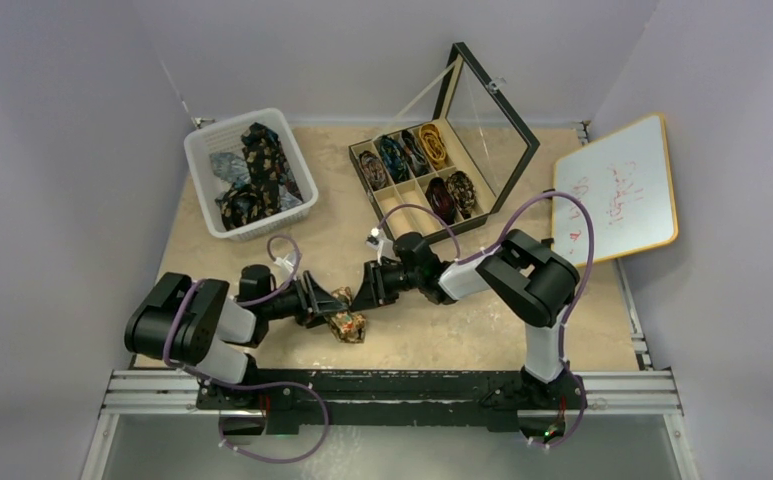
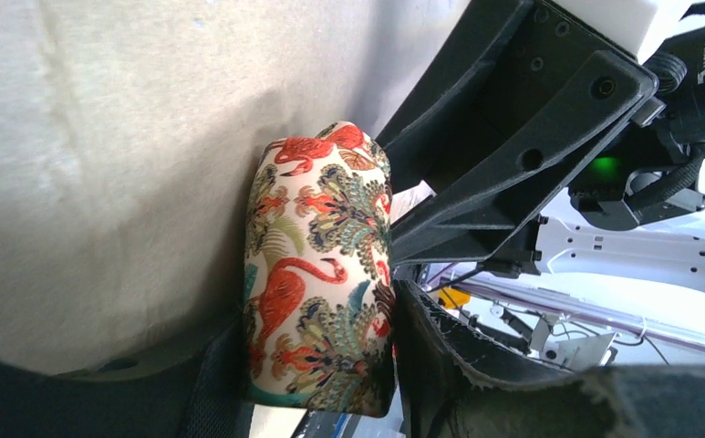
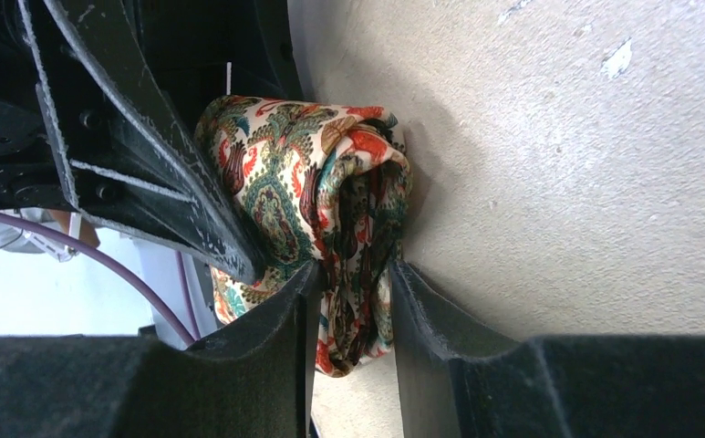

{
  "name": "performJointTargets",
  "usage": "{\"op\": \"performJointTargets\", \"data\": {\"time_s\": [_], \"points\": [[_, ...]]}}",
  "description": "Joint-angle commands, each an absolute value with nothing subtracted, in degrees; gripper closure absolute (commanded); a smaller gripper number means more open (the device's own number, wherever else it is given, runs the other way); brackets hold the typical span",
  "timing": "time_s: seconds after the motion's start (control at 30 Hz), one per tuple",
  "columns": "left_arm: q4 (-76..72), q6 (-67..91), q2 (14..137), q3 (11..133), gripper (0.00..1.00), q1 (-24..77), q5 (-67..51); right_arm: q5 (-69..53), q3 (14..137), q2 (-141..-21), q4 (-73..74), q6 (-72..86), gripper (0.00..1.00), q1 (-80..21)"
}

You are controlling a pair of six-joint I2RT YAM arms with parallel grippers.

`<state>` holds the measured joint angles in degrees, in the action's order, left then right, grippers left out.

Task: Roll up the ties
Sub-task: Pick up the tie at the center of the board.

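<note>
basket point(image 1: 234, 125) holds loose ties point(image 1: 258, 160) — box point(image 1: 399, 207) holds coiled ties point(image 1: 432, 146)

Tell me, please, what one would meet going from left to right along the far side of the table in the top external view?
White basket of loose ties → divided box with rolled ties → whiteboard.

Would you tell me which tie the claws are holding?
The flamingo-print tie, rolled up, pinched by the left claw and right claw; the others lie in the basket or box.
</note>
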<state>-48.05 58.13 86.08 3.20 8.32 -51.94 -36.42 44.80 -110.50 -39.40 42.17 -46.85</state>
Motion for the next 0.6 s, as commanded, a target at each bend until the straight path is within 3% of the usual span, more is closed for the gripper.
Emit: {"op": "performJointTargets", "data": {"time_s": [0.0,0.2,0.37,0.47,0.57], "points": [[-53.2,58.5,88.4,5.1,0.53,11.7,-51.3,-38.3,46.6,-111.9,-39.1,40.5,0.65,-47.1],[-54.3,59.4,88.6,4.4,0.68,11.8,-49.2,-38.4,46.0,-111.4,-38.0,40.0,0.65,-47.0],[-55.6,60.1,87.1,4.4,0.89,11.8,-49.7,-38.9,44.8,-109.4,-37.4,40.4,0.63,-46.8],[-54.1,60.0,83.6,4.0,1.00,11.8,-49.8,-39.0,43.3,-105.0,-37.9,40.5,0.56,-45.3],[-48.3,58.5,77.6,4.6,1.00,11.7,-49.2,-40.9,40.6,-100.6,-40.5,41.7,0.42,-42.3]]}}
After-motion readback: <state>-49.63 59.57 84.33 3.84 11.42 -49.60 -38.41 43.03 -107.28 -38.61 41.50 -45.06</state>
